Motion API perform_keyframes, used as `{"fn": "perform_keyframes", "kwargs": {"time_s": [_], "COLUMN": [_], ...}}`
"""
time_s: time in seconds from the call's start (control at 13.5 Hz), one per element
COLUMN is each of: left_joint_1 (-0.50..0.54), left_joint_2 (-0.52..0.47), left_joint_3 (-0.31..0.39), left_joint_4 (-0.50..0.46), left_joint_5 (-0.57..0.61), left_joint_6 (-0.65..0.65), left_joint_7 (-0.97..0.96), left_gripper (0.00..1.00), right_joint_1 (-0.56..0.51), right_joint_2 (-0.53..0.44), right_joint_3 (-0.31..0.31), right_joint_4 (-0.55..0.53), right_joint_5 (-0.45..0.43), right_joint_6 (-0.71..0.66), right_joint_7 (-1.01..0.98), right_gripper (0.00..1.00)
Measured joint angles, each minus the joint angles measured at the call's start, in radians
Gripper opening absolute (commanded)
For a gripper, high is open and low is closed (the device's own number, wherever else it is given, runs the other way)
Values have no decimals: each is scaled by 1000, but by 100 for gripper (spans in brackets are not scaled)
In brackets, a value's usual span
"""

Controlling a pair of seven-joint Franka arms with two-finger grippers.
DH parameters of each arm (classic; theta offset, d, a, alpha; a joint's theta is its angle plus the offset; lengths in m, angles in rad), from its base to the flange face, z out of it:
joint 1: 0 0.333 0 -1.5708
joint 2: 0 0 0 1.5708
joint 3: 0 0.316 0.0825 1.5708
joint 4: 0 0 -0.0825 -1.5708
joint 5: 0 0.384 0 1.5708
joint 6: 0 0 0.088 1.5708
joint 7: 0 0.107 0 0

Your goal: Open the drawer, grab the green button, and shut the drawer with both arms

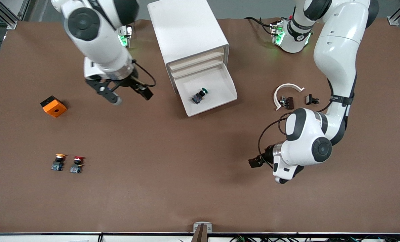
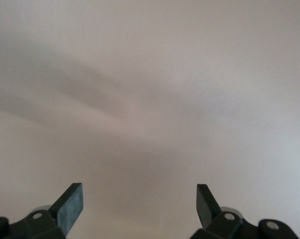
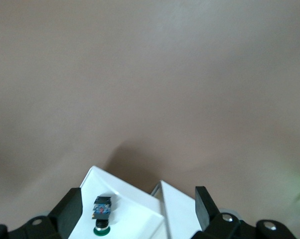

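On a brown table [image 1: 200, 188], the bottom cream-fronted white drawer [image 1: 220, 97] of a white boxy cabinet [image 1: 186, 30] stands pulled out, and the tiny green-capped button with a black-and-blue body [image 1: 199, 95] lies on its side inside it, as the right wrist view also shows. The right arm's black two-finger gripper [image 1: 127, 95] hangs with its fingers spread wide and empty over bare table beside the cabinet, toward the right arm's end. The left arm's gripper [image 1: 255, 162] is mostly hidden in the front view, but its own wrist view shows its fingers [image 2: 70, 205] spread apart over plain table, holding nothing.
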Motion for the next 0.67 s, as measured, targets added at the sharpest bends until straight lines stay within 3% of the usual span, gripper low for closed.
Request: {"fn": "perform_keyframes", "kwargs": {"time_s": [0.45,0.67], "left_joint_1": [-3,-8], "left_joint_2": [-19,-19], "left_joint_3": [-2,-3], "left_joint_4": [0,-7], "left_joint_5": [105,114], "left_joint_6": [97,101], "left_joint_7": [13,14], "left_gripper": [100,100], "right_joint_1": [146,204], "right_joint_2": [178,263], "right_joint_3": [-1,-2], "right_joint_4": [-41,-37], "right_joint_5": [0,0], "right_joint_6": [234,281], "right_joint_7": [122,145], "right_gripper": [100,100]}}
